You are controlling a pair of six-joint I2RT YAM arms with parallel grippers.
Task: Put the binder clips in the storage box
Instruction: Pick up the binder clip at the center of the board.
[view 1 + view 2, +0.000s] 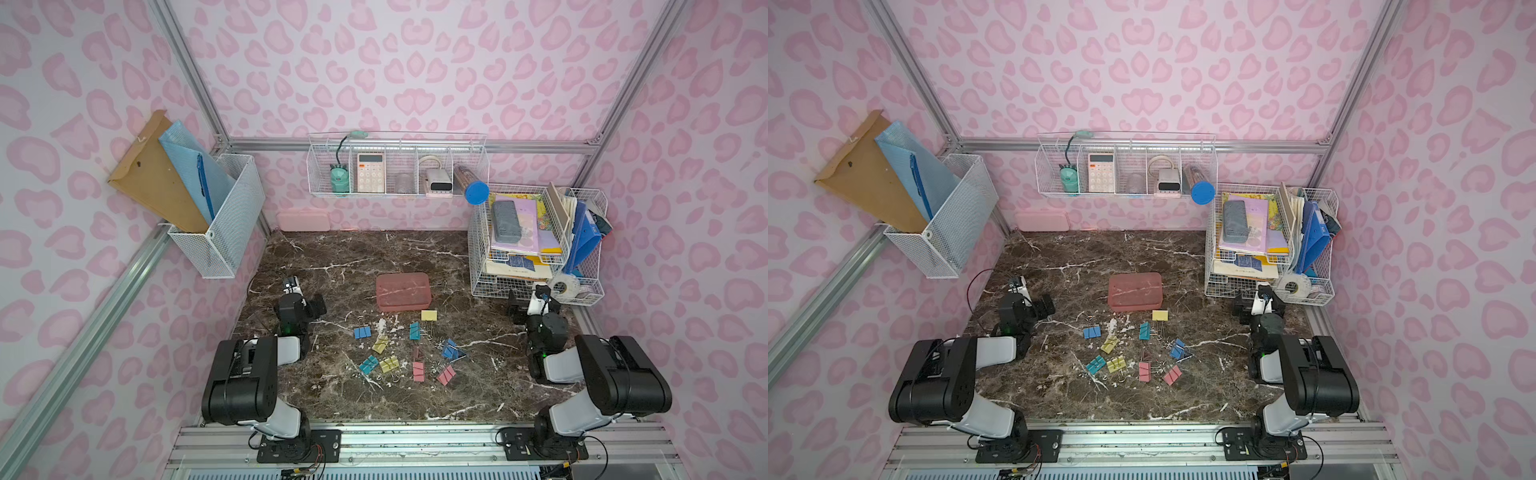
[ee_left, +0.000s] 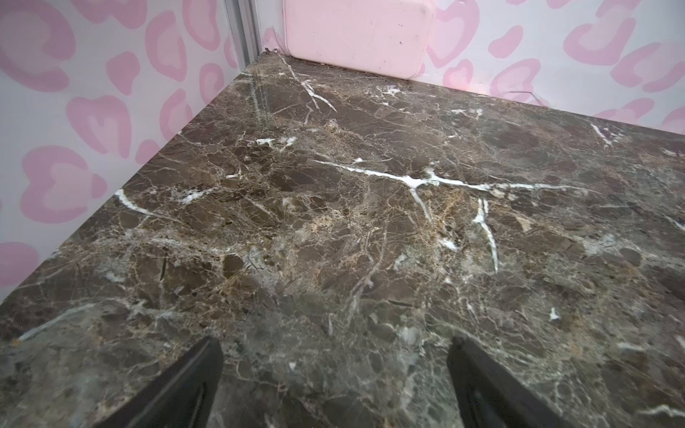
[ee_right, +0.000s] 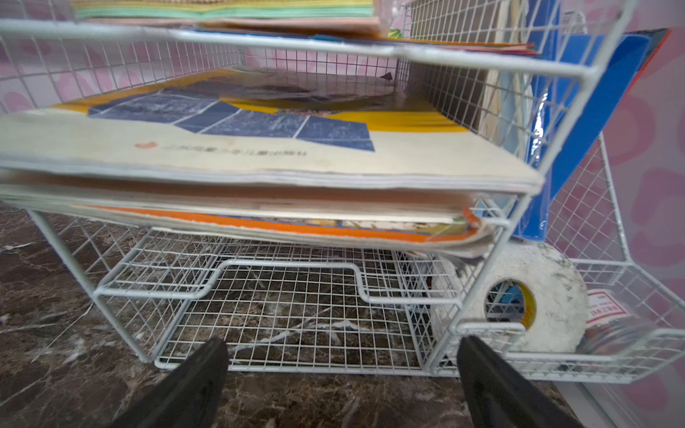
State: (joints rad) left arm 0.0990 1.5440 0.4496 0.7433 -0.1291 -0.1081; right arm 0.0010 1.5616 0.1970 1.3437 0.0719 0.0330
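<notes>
Small pastel binder clips (image 1: 418, 371) with silver wire handles lie scattered on the dark marble tabletop (image 1: 353, 257) in front of the empty dusty-pink plastic storage box (image 1: 403, 291); the black left fingers (image 2: 185, 385) and right fingers (image 3: 192, 381) are spread, holding nothing. Crowded clips may snag neighbours' handles or skid away, and the right fingers, near the white wire paper rack (image 3: 289, 262), might catch it

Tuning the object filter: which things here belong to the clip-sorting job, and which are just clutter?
Job:
pastel binder clips with silver wire handles
shallow dusty-pink plastic storage tray

Clutter:
pale pink closed case
white calculator
white tape roll
white wire paper rack
brown envelope
</notes>
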